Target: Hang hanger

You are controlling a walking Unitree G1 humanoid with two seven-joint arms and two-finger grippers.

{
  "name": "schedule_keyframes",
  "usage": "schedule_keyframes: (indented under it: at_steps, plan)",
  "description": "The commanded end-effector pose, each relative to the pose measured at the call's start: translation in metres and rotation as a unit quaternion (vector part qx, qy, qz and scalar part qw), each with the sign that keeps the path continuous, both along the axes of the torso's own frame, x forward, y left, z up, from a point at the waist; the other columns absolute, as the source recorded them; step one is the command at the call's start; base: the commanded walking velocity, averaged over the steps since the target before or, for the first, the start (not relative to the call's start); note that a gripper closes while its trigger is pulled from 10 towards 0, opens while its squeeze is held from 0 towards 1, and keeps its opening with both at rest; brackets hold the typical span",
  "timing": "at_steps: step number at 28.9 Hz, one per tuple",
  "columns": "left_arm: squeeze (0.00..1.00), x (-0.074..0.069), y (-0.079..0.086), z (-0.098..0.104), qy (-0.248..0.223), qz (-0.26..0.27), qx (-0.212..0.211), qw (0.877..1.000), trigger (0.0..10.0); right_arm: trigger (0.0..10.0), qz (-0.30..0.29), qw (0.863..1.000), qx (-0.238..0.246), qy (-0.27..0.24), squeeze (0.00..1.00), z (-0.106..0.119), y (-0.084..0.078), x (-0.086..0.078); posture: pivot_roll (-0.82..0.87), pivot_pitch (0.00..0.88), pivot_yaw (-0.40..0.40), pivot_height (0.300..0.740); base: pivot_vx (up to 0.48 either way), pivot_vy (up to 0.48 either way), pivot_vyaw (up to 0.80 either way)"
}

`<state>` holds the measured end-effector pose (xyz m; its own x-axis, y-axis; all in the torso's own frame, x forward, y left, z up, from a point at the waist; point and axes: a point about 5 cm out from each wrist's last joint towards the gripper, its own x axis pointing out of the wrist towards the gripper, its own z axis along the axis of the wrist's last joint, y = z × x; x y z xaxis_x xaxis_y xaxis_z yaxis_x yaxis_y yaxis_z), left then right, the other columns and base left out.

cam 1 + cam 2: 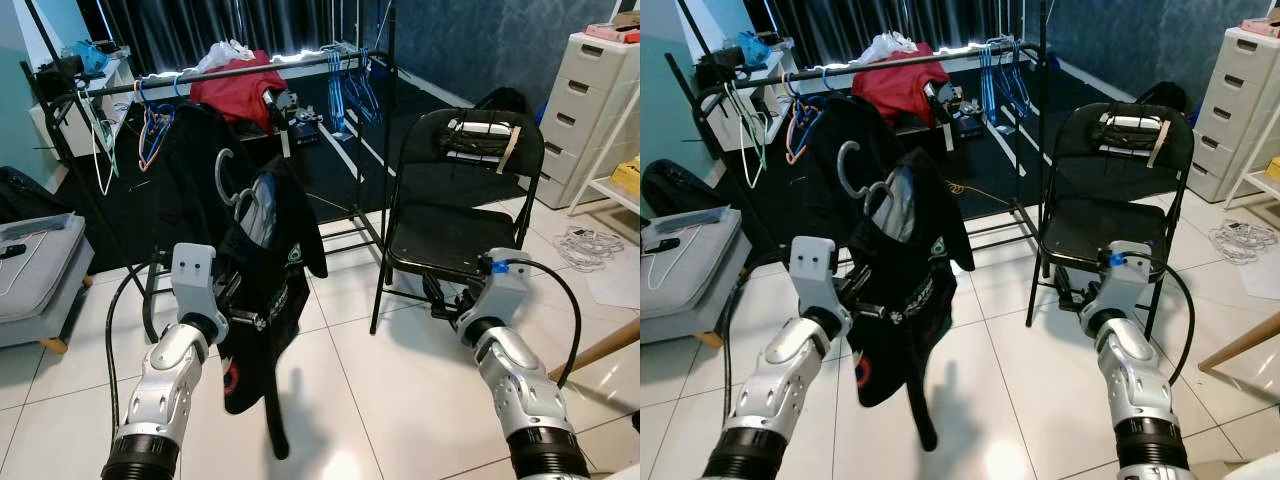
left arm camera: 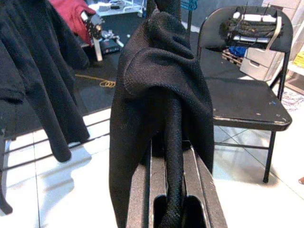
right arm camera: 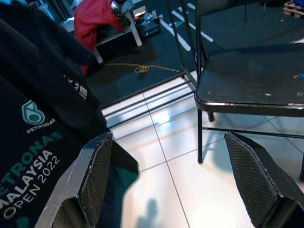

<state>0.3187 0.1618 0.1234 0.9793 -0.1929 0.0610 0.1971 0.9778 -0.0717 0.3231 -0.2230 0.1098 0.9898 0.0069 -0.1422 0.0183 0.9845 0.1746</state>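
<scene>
Left gripper (image 1: pixel 243 305), lower left of the head view, is clamped on a bunch of the black shirt (image 1: pixel 265 290), which rides on a hanger (image 1: pixel 228 180) whose pale hook rises at upper centre-left. The grip sits low on the cloth, so the hook stands free, presumably for the rail (image 1: pixel 220 72) crossing the top of the frame, where blue hangers (image 1: pixel 345 85) already hang. Hook and rail are well apart. Right gripper (image 3: pixel 171 180), lower right beside the chair (image 1: pixel 460 200), holds nothing, its fingers spread wide, probably kept ready to steady the shirt.
</scene>
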Motion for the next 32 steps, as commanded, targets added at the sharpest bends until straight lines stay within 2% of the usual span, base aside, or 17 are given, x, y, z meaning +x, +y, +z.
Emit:
schedule_keyframes:
  at_steps: [1, 10, 15, 18, 20, 23, 25, 27, 29, 32]
  plan:
    - [0.00, 0.003, 0.005, 0.016, -0.036, 0.004, 0.009, 0.999, 10.0, 10.0, 0.001, 1.000, 0.007, -0.005, 0.00, 0.001, 0.003, 0.001, -0.12, 0.000, 0.097, 0.740, 0.480, 0.000, 0.00]
    - [0.00, 0.006, 0.002, 0.028, -0.055, -0.005, 0.006, 0.998, 10.0, 10.0, 0.001, 1.000, 0.011, -0.009, 0.00, 0.002, 0.003, 0.001, -0.12, 0.000, 0.100, 0.740, 0.480, 0.000, 0.00]
    - [0.00, 0.005, -0.012, 0.033, -0.066, -0.030, 0.001, 0.997, 10.0, 10.0, 0.000, 1.000, 0.012, -0.011, 0.00, 0.002, 0.003, 0.001, -0.12, 0.000, 0.098, 0.740, 0.480, 0.000, 0.00]
    - [0.00, 0.005, -0.013, 0.033, -0.066, -0.030, 0.001, 0.997, 10.0, 10.0, 0.000, 1.000, 0.012, -0.011, 0.00, 0.001, 0.003, 0.001, -0.12, 0.000, 0.098, 0.740, 0.480, 0.000, 0.00]
    - [0.00, 0.003, -0.025, 0.035, -0.070, -0.051, -0.005, 0.996, 10.0, 10.0, 0.000, 1.000, 0.013, -0.012, 0.00, 0.002, 0.003, 0.001, -0.12, 0.000, 0.097, 0.740, 0.480, 0.000, 0.00]
    - [0.00, 0.002, -0.031, 0.036, -0.072, -0.062, -0.008, 0.995, 10.0, 10.0, 0.000, 1.000, 0.013, -0.011, 0.00, 0.002, 0.002, 0.002, -0.12, 0.000, 0.096, 0.740, 0.480, 0.000, 0.00]
    - [0.00, 0.000, -0.046, 0.038, -0.075, -0.086, -0.015, 0.993, 10.0, 10.0, 0.001, 1.000, 0.012, -0.009, 0.00, 0.002, 0.002, 0.002, -0.12, 0.000, 0.097, 0.740, 0.480, 0.000, -0.71]
    - [0.00, 0.000, -0.046, 0.038, -0.075, -0.086, -0.015, 0.993, 10.0, 10.0, 0.001, 1.000, 0.012, -0.009, 0.00, 0.002, 0.002, 0.002, -0.12, 0.000, 0.097, 0.740, 0.480, 0.000, -0.80]
    - [0.00, 0.000, -0.055, 0.040, -0.078, -0.099, -0.018, 0.992, 10.0, 10.0, 0.001, 1.000, 0.010, -0.007, 0.00, 0.002, 0.002, 0.002, -0.12, 0.000, 0.096, 0.740, 0.480, 0.000, 0.00]
    - [0.00, -0.001, -0.059, 0.041, -0.079, -0.105, -0.021, 0.991, 10.0, 10.0, 0.001, 1.000, 0.009, -0.007, 0.00, 0.002, 0.002, 0.002, -0.12, 0.000, 0.096, 0.740, 0.480, 0.000, 0.00]
